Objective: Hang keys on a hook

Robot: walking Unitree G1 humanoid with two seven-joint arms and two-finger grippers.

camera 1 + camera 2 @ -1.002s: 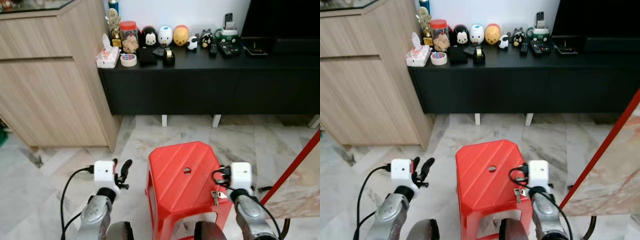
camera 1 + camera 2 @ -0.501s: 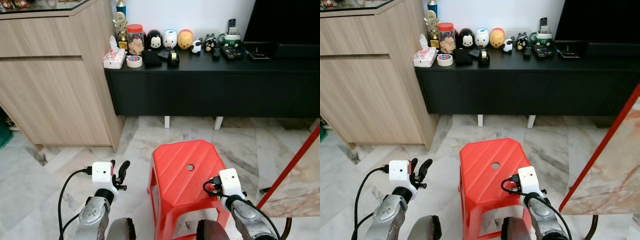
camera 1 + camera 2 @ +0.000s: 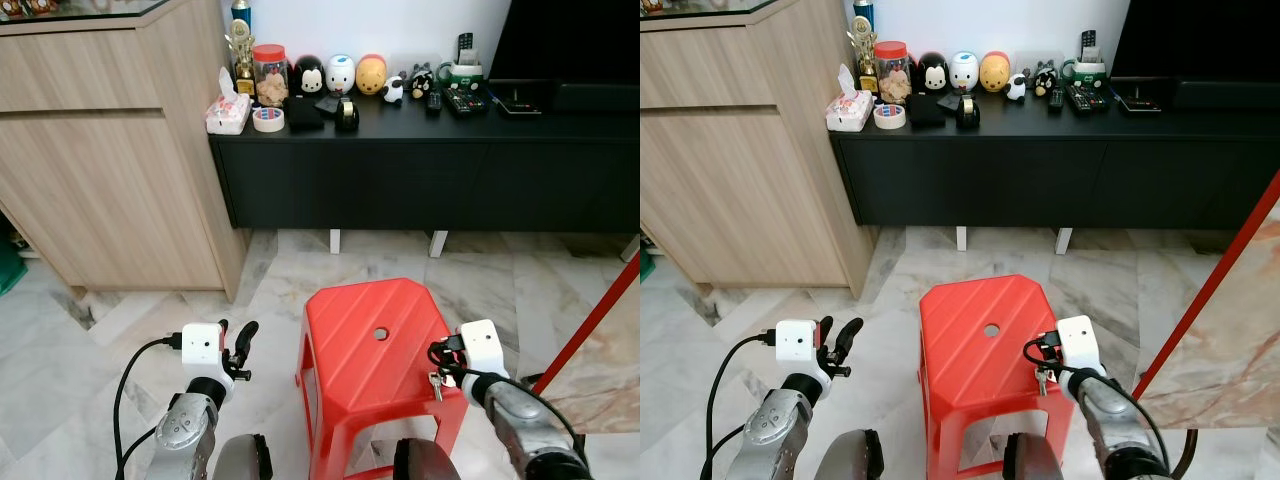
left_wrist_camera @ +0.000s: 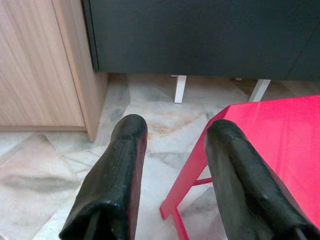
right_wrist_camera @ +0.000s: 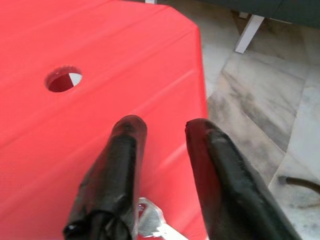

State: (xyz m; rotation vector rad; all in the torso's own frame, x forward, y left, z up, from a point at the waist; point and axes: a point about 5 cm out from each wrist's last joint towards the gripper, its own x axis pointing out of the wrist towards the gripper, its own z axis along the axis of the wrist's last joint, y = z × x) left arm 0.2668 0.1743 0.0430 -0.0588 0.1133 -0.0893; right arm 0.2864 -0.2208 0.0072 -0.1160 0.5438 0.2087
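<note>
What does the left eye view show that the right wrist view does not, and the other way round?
Left eye view: the wider room, with the black cabinet carrying toy figures, the wooden cupboard, and the left gripper, open, at about the stool seat's height. Right wrist view: a close look along the right gripper, its fingertips apart above the seat. Both: the red stool, its centre hole, and the keys close by the right gripper at the stool's edge.

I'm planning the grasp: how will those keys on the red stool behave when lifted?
The keys look metal and ringed, so they would probably dangle and swing. Lying near the smooth red stool edge, under the right gripper, they might slide off if nudged.
</note>
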